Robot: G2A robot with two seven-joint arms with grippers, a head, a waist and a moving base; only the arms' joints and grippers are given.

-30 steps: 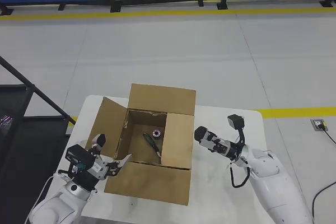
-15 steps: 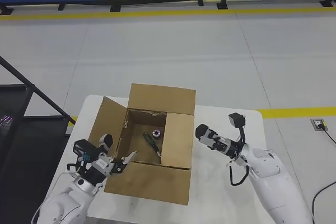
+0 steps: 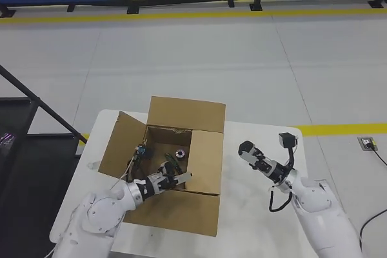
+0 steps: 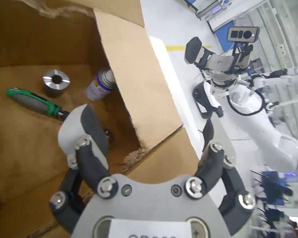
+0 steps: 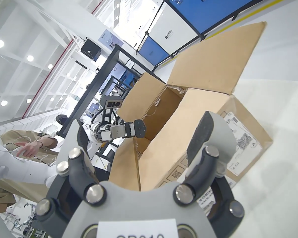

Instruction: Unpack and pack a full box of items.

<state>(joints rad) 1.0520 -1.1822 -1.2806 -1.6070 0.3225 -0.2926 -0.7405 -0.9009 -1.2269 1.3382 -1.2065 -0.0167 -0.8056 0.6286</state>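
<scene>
Spread and empty, the left gripper (image 4: 146, 123) hung over the box (image 4: 129, 58), the screwdriver (image 4: 33, 102) just ahead, handle pointing away; the spread right gripper (image 3: 246, 152) stood outside.

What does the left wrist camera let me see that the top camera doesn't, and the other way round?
Left wrist view: a close look at the box floor, with a green-handled screwdriver, a metal cylinder and a small can. Top view: the whole white table, the box's three spread flaps, the right one folded partly over the opening, and a yellow floor line. Both: the box, the open left gripper at its opening, and the open right gripper beside it, not touching.
</scene>
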